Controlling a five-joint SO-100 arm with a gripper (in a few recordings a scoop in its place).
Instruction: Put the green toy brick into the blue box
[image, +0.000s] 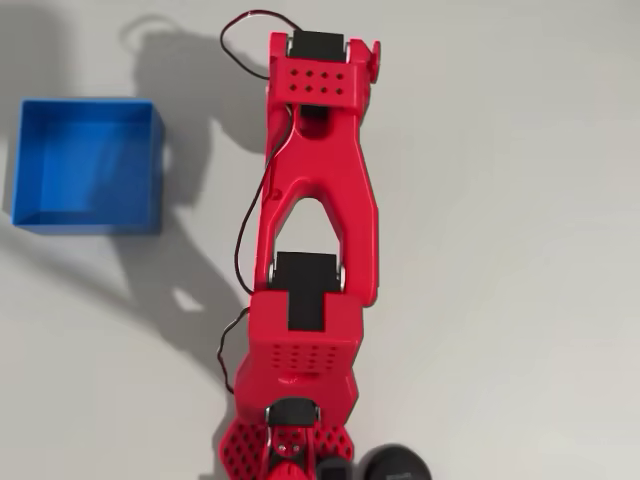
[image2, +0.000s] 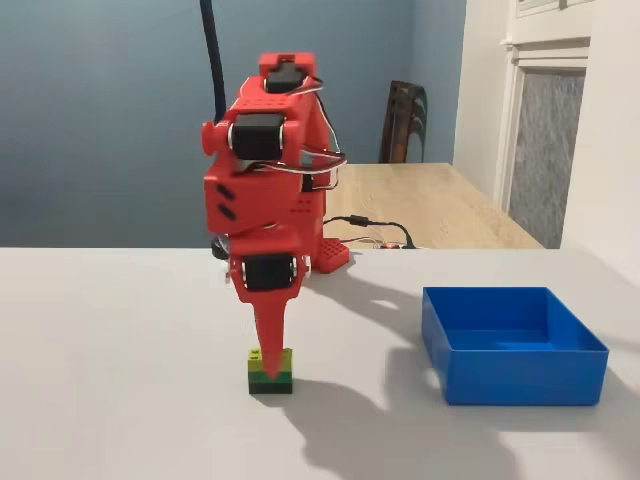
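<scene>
The green toy brick (image2: 270, 371) stands on the grey table, lime on top and darker green below. My red gripper (image2: 264, 349) points straight down and its tip meets the brick's middle. I see the fingers edge-on as a single tapered blade, so the gap between them is hidden. The blue box (image2: 525, 378) sits to the right of the brick, about one box-width away, with nothing showing in it. In the overhead view the box (image: 85, 222) lies at the upper left and my arm (image: 310, 200) covers the brick.
The red arm base (image2: 330, 255) stands behind the brick. Behind the grey table are a wooden table (image2: 440, 200) with cables and a dark chair (image2: 405, 120). Open table surface lies between the brick and the box.
</scene>
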